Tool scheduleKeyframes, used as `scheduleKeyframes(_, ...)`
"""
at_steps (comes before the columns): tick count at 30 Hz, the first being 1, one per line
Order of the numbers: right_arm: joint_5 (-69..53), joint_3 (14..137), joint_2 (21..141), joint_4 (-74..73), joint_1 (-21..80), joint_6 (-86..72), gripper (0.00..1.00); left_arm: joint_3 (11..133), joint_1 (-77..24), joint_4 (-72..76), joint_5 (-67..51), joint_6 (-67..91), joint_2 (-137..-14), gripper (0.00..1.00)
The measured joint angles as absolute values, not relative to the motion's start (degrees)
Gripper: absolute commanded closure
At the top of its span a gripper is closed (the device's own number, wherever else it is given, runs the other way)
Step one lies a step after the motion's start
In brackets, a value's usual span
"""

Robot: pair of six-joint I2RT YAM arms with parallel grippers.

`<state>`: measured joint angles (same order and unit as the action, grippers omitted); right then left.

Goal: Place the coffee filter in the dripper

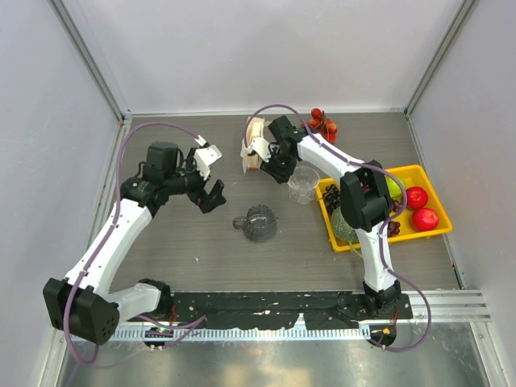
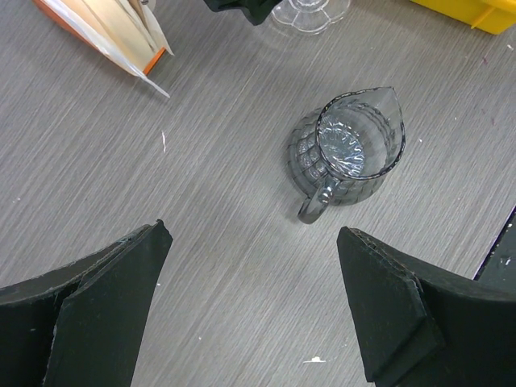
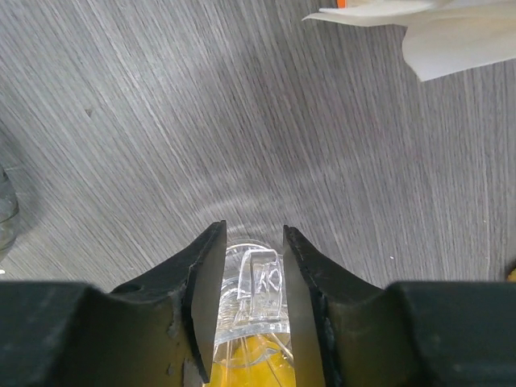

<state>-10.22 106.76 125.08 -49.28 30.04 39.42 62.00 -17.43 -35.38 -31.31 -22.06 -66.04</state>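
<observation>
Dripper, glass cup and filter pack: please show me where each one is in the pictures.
dripper (image 1: 304, 184), top external view, on its clear cone.
glass cup (image 2: 348, 153), left wrist view, inside its ribbed bowl.
filter pack (image 2: 113, 28), left wrist view, on the stacked paper.

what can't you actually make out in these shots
A single coffee filter: filter pack too small in top view, cut by the upper edge in both wrist views.
Dripper: cut off in left wrist view; right pincer hides most of it in right wrist view.
Whether right pincer touches it: unclear.
</observation>
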Motion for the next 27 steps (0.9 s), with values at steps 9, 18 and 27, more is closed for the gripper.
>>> scheduleKeyframes(9, -9.76, 106.48, 124.11, -49.89, 31.09, 42.44, 0.76, 62.0, -13.8, -33.58, -33.36, -18.85, -67.02, 0.04)
scheduleKeyframes(18, -10.61, 106.32, 123.22, -50.13, 34.0, 43.66, 0.76, 62.0, -12.49, -33.1, -34.26, -18.37, -67.13, 0.04)
scheduleKeyframes(27, -11.7, 107.33, 123.24, -50.0, 38.52, 43.83, 0.73, 60.58, -8.27, -31.66, -36.07, -15.53, -67.13, 0.04)
